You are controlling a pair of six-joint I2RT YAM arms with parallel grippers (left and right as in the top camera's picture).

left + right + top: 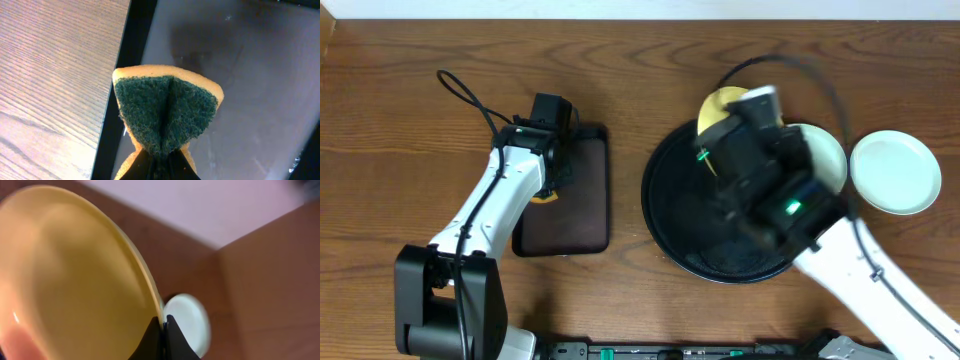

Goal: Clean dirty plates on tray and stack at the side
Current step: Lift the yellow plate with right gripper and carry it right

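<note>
My right gripper (164,326) is shut on the rim of the pale yellow plate (70,275), which is tilted up on edge. In the overhead view this plate (717,108) is above the far part of the round black tray (665,215), with the right arm blurred over it. A mint-white plate (828,152) rests at the tray's right edge, partly hidden by the arm. Another mint-white plate (895,172) lies on the table right of the tray. My left gripper (164,159) is shut on a green and yellow sponge (167,107), pinched into a fold.
The sponge hangs over a smaller rectangular dark tray (575,215) left of the round one; its grey surface (245,75) and black rim fill most of the left wrist view. Bare wooden table (400,120) surrounds both trays.
</note>
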